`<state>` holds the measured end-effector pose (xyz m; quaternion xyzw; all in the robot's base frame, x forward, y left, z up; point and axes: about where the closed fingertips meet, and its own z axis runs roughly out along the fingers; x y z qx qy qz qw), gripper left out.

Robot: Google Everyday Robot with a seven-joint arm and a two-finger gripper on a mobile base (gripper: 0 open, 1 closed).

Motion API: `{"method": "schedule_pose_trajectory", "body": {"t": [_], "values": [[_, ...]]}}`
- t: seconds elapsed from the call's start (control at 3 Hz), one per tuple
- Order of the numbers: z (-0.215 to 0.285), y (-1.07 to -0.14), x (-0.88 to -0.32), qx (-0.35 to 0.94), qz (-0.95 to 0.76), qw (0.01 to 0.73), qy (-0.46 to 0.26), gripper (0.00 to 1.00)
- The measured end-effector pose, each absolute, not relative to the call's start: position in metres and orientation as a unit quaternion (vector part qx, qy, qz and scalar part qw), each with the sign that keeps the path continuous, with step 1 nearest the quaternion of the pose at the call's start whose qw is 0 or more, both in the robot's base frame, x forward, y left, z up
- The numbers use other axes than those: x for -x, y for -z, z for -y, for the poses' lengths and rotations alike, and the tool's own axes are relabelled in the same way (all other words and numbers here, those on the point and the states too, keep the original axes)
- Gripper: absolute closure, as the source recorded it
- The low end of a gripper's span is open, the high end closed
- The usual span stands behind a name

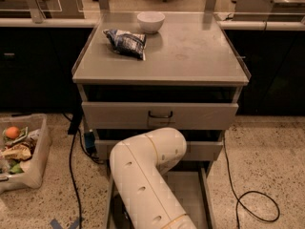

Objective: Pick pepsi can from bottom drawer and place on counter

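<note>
the tool is out of sight, hidden behind or below the white arm (147, 175), so whether it is apart or together cannot be told. the arm rises from the lower edge of the view, bends at a rounded elbow in front of the cabinet and turns down toward the bottom drawer (189, 191). that drawer is pulled out, with part of its plain grey floor showing to the right of the arm. the pepsi can is not visible. above the elbow, the middle drawer (207, 150) stands slightly out, and the upper drawer (124, 116), with a dark handle, stands further out. the desk (190, 56) forms the flat grey top of the cabinet. it carries a blue-white snack bag (126, 42) toward its left rear and a white bowl (150, 21) at the back, just beside the bag. on the speckled floor, a clear bin (37, 159) of items stands to the left, and a black cable (257, 205) loops to the right.
</note>
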<state>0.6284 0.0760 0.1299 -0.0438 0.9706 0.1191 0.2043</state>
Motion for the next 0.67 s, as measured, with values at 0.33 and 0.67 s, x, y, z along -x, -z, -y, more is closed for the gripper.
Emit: {"method": "schedule_pose_trajectory", "body": {"t": [0.33, 0.67], "values": [[-0.0744, -0.1279, -0.6246, 0.038, -0.972, 0.199, -0.121, 0.15], [-0.0744, -0.1279, -0.6246, 0.038, -0.972, 0.199, -0.121, 0.00]]}}
